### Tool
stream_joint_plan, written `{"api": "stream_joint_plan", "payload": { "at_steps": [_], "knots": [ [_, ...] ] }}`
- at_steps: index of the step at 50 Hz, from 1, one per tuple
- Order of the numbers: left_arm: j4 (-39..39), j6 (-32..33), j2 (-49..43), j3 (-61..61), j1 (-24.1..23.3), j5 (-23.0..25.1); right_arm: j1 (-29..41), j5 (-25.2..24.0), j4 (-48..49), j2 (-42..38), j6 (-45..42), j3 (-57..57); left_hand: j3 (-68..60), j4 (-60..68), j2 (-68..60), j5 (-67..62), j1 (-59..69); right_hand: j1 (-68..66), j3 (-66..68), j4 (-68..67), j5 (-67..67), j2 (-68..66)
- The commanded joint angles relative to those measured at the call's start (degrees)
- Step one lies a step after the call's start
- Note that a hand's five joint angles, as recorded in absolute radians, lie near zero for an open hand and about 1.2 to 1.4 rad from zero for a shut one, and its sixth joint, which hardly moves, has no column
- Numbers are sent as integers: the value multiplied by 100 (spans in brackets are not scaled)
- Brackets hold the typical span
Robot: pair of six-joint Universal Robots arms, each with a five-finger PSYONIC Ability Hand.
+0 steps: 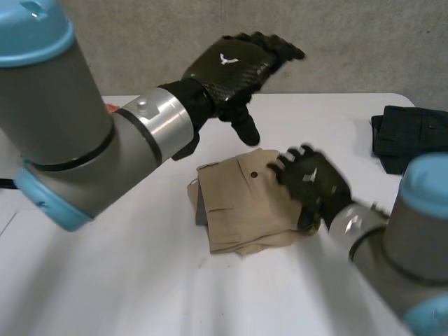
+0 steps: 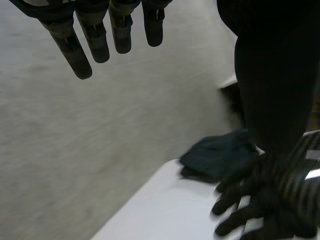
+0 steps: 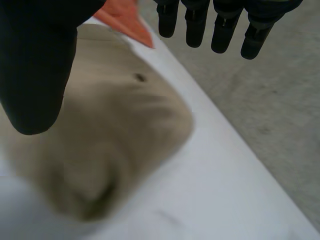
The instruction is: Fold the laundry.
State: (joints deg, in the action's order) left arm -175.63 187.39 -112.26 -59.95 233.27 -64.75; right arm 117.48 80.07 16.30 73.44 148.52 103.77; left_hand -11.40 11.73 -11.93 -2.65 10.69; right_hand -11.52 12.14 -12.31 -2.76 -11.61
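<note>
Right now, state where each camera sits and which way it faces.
Head: behind the arms, looking down at the table; left hand raised, right hand over shorts.
Left wrist: along its open palm toward the dark garment.
Right wrist: along its open palm over the shorts.
Shared: head and right wrist, shorts.

The left hand (image 1: 234,66) hovered high, palm down, with straight fingers and the thumb pointing down. The right hand (image 1: 313,183) was lower, its fingers loose and apart.
</note>
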Motion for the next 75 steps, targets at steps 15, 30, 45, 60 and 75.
{"api": "stream_joint_plan", "payload": {
  "at_steps": [15,30,45,60,75],
  "knots": [
    [425,-10,266,-552,184,1712,398,158,2729,-1938,-42,-40,18,-50,71,143,53,152,-214,231,276,161],
    [425,-19,283,-500,228,1659,302,255,2729,-1686,185,-1279,18,-50,71,143,53,-6848,6786,-6769,-6724,-6839],
    [188,-133,486,-306,263,1430,-1630,193,1790,-1271,1118,-3362,52,-84,104,176,20,-6848,6786,-6769,-6724,-6839],
    [108,-256,486,-377,246,1430,-3961,-1327,972,-3510,1241,-5507,52,-84,104,176,20,-6848,6786,-6769,-6724,-6839],
    [99,-256,266,-359,254,1430,-4735,-2531,690,-4989,854,-6229,35,-67,87,159,37,152,-214,231,276,161]
  ]
}}
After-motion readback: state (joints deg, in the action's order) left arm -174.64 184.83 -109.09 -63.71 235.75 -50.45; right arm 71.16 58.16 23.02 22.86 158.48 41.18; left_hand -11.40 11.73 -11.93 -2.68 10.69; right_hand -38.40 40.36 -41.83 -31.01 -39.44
